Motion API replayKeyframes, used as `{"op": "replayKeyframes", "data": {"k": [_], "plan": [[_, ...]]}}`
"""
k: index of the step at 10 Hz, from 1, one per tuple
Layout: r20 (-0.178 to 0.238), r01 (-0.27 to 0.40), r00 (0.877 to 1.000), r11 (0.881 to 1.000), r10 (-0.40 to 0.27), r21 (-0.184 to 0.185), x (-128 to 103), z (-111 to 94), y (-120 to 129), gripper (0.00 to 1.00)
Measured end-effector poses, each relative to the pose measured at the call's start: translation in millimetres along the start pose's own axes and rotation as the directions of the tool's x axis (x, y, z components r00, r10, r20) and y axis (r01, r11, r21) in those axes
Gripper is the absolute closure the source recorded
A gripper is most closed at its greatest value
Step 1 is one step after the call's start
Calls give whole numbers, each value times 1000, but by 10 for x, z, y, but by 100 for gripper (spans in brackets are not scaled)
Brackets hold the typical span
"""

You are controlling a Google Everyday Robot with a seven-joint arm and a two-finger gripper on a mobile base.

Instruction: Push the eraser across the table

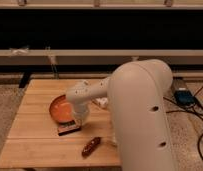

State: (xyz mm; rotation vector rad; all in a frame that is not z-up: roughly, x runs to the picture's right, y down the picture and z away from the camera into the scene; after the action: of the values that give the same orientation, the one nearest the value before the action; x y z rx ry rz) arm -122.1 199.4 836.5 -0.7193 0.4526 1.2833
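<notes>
The eraser (69, 130) is a small flat dark block with a tan edge, lying on the light wooden slatted table (35, 135) just in front of the orange bowl (60, 109). My gripper (77, 121) hangs from the white arm and reaches down right behind the eraser's right end, at or touching it. The arm's wrist covers the bowl's right rim.
A reddish-brown glossy oblong object (91, 146) lies near the table's front edge, right of the eraser. A small white packet (101, 103) peeks out behind the arm. My large white arm body (145, 120) covers the table's right side. Cables and a blue box (184, 96) lie on the floor at right.
</notes>
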Motion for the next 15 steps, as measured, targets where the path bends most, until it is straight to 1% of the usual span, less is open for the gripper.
{"op": "replayKeyframes", "data": {"k": [2, 3, 6, 8, 11, 13, 15], "plan": [[-5, 47, 999, 999, -47, -11, 2, 12, 169, 100], [-5, 58, 998, 998, -58, -13, 2, 12, 191, 100], [-8, 119, 993, 992, -120, -40, -2, 4, 450, 100], [-11, 146, 989, 988, -147, -53, 16, -10, 540, 100], [-13, 206, 978, 976, -208, -74, 52, -52, 765, 100], [-16, 227, 973, 970, -229, -84, 58, -67, 845, 100], [-16, 255, 966, 962, -258, -98, 66, -80, 1009, 100]]}}
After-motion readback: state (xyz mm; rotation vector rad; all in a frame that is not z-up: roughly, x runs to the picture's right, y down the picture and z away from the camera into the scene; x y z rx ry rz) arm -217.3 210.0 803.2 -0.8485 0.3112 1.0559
